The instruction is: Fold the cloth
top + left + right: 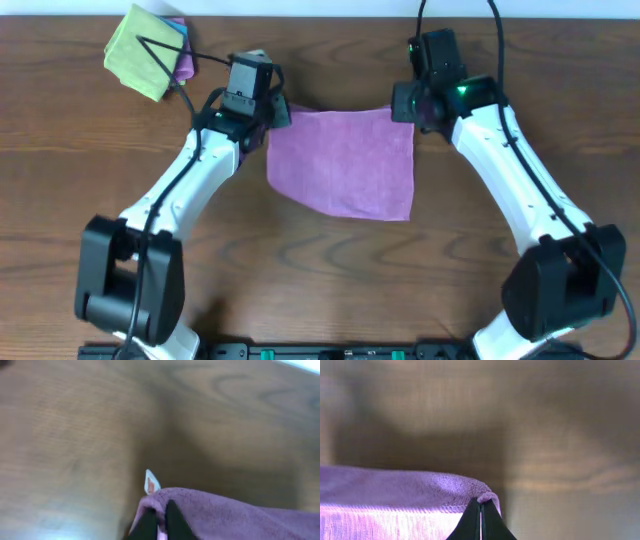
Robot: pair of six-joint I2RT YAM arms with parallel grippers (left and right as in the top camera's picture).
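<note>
The table (320,270) lies under the cloth (345,160), which is held up by its far corners. A folded green cloth (140,50) sits well off its far-left corner. The left gripper (159,510) is clamped on that corner and the right gripper (481,505) on the far-right one. A white tag (151,482) sticks up beside the left pinch.

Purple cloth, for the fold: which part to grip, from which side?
Likely the two far corners, one per gripper, each from its outer side. The cloth is a thin limp sheet, so only a corner gives a lip to pinch. The left gripper and right gripper pinch there, the left beside the white tag.
</note>
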